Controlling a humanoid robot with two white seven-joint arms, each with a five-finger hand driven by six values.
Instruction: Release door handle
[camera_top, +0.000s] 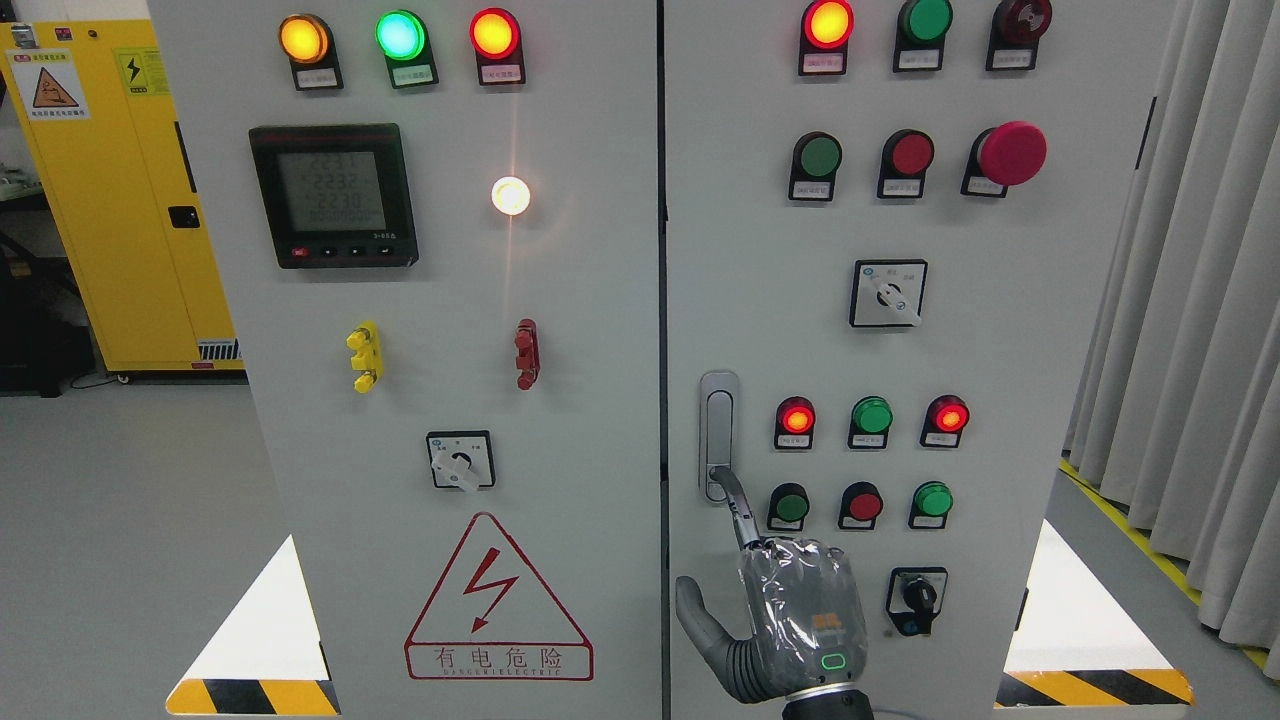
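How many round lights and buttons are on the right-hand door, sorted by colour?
Red ones: 7
Green ones: 5
Total: 12

The tall metal electrical cabinet is pale grey, split by a dark seam. Its round lamps glow amber, green and red. The large mushroom push-button is crimson. A triangular warning sticker has a red outline and a red lightning bolt. The slim metal door handle is silver-grey. The robot's hand is dark grey under clear wrap. The steel storage locker is bright yellow.
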